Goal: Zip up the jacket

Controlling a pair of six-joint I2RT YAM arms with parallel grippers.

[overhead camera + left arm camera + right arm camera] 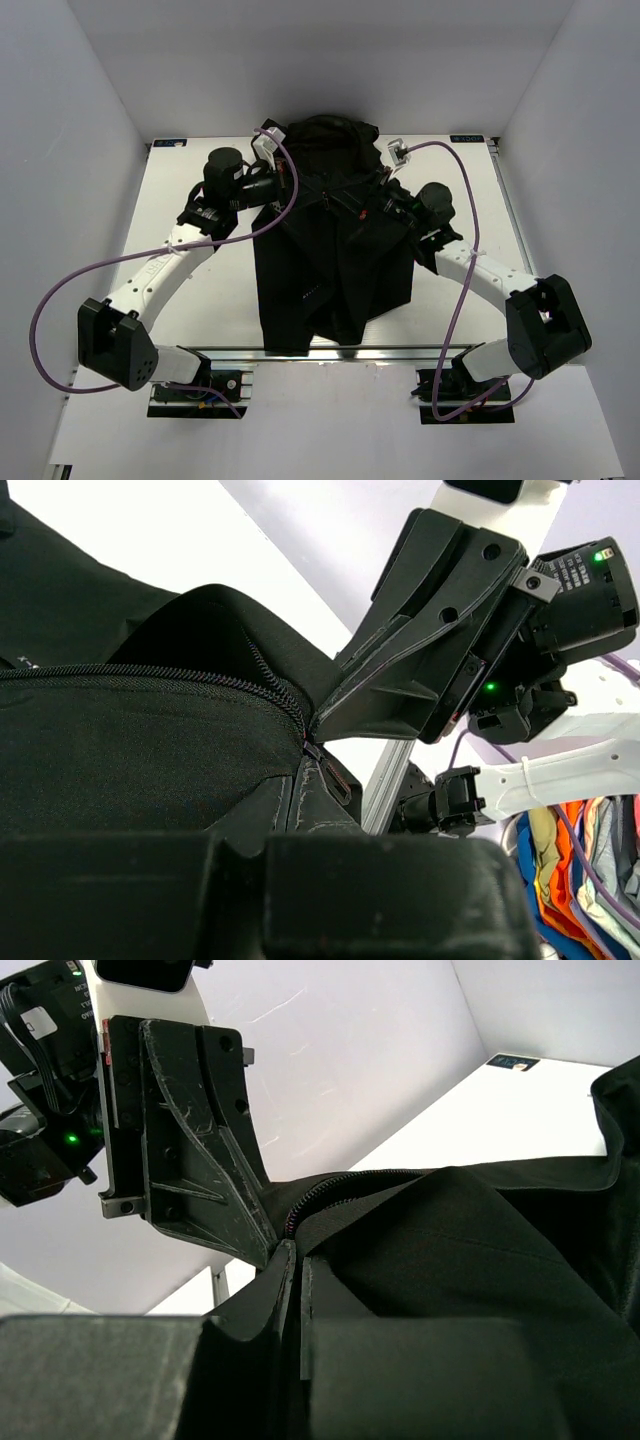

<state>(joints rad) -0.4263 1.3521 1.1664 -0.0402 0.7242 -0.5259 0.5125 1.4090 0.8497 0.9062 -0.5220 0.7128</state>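
The black jacket (330, 250) lies in the middle of the white table (180, 330), its lower part reaching to the front edge. Both grippers meet at its upper front. My left gripper (305, 193) is shut on jacket fabric at the end of the zipper (150, 672); its fingertips (275, 805) pinch the cloth beside the zipper pull (342, 782). My right gripper (350, 203) is shut on the jacket at the same spot, its fingertips (285, 1265) pressed together just below the zipper teeth (340, 1182). The two grippers nearly touch tip to tip.
An aluminium rail (330, 352) runs along the table's front edge. White walls enclose the left, right and back. Purple cables (60, 290) loop from both arms. A pile of coloured cloth (575, 870) lies beyond the table.
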